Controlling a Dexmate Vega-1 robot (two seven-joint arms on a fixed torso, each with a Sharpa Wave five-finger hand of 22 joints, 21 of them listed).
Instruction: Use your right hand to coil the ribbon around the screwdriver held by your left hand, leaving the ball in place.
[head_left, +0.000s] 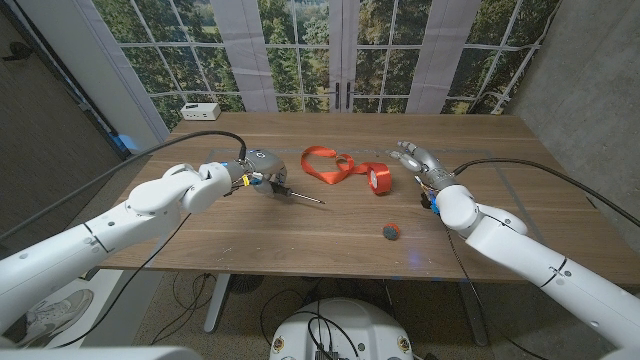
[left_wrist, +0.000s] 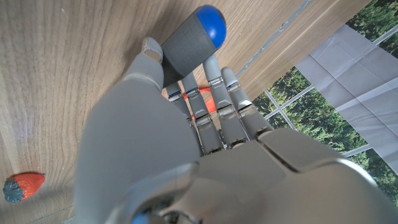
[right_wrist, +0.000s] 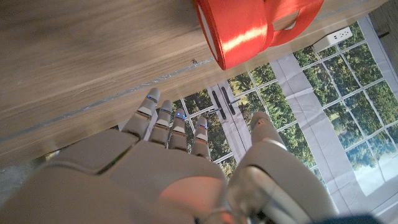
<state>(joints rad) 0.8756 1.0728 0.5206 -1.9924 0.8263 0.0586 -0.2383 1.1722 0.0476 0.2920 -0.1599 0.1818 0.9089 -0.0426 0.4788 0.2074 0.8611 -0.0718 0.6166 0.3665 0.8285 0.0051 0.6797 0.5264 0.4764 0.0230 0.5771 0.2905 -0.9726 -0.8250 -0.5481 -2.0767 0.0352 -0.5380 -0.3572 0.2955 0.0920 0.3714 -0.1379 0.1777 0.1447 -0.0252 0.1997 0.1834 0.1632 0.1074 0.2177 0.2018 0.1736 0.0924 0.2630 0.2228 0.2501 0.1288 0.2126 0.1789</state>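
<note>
My left hand grips a screwdriver by its grey, blue-capped handle, the metal shaft pointing right and down toward the table. A red ribbon lies looped on the table's middle, ending in a red roll, seen close up as the roll in the right wrist view. My right hand hovers just right of the roll, fingers spread, holding nothing. A small red and teal ball sits near the front edge, also the ball in the left wrist view.
A white power strip lies at the table's far left corner. Black cables run along both arms. The wooden table ends at windows behind.
</note>
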